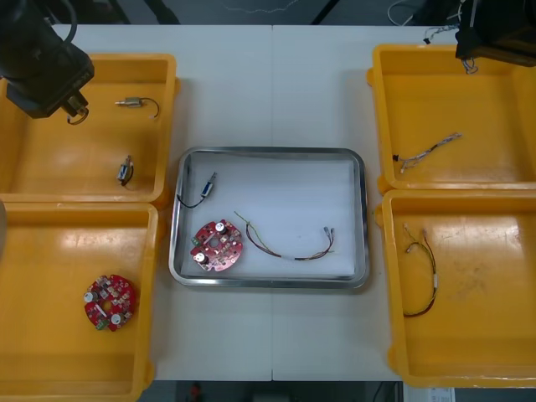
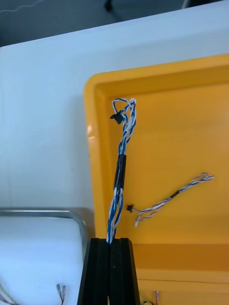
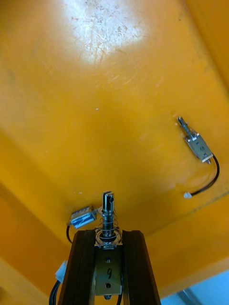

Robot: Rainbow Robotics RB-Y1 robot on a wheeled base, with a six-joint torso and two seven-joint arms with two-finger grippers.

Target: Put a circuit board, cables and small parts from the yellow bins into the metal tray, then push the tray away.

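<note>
My left gripper (image 1: pixel 74 107) hangs over the far left yellow bin (image 1: pixel 50 167), shut on a small metal part (image 3: pixel 108 217) with a black lead. Two more small metal parts (image 3: pixel 195 145) (image 3: pixel 82 218) lie on the bin floor beneath it. My right gripper (image 2: pixel 110 240) is shut on a twisted blue and white cable (image 2: pixel 120 167) above the far right bin (image 1: pixel 486 100); the cable juts out beyond the fingertips. The metal tray (image 1: pixel 356 218) holds a red circuit board (image 1: pixel 216 245), a small part with a black lead (image 1: pixel 201 191) and a red and yellow cable (image 1: pixel 289 243).
A second blue and white cable (image 1: pixel 427 152) lies in the far right bin. The near right bin (image 1: pixel 477 352) holds a thin dark cable (image 1: pixel 423 280). Another circuit board (image 1: pixel 109 301) sits in the near left bin (image 1: pixel 42 251). Bare table shows beyond the tray.
</note>
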